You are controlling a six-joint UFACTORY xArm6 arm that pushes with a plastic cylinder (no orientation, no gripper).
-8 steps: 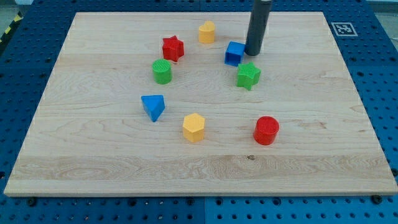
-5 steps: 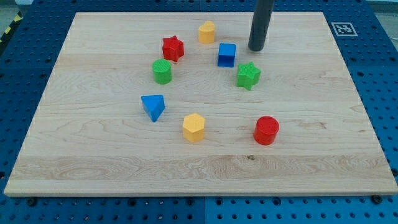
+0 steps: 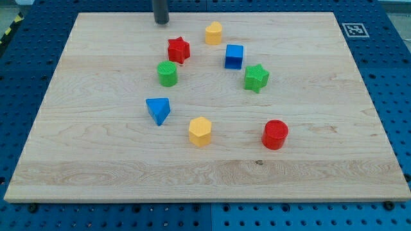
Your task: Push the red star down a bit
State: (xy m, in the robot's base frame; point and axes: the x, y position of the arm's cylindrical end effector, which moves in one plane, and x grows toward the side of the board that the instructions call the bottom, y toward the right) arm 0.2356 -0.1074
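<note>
- A pale wooden counter [image 3: 334,160] with visible grain is seen, resting on a blue perforated base [image 3: 19,77].
- The red star [image 3: 178,49], ribbed in texture, is placed in the upper middle, between my tip [image 3: 161,22] above-left and the green cylinder [image 3: 167,74] below.
- No hand is fitted; the dark rod holds nothing, and my tip is set near the counter's top edge, apart from every block.
- Bare wood lies below the red star, just right of the green cylinder.
</note>
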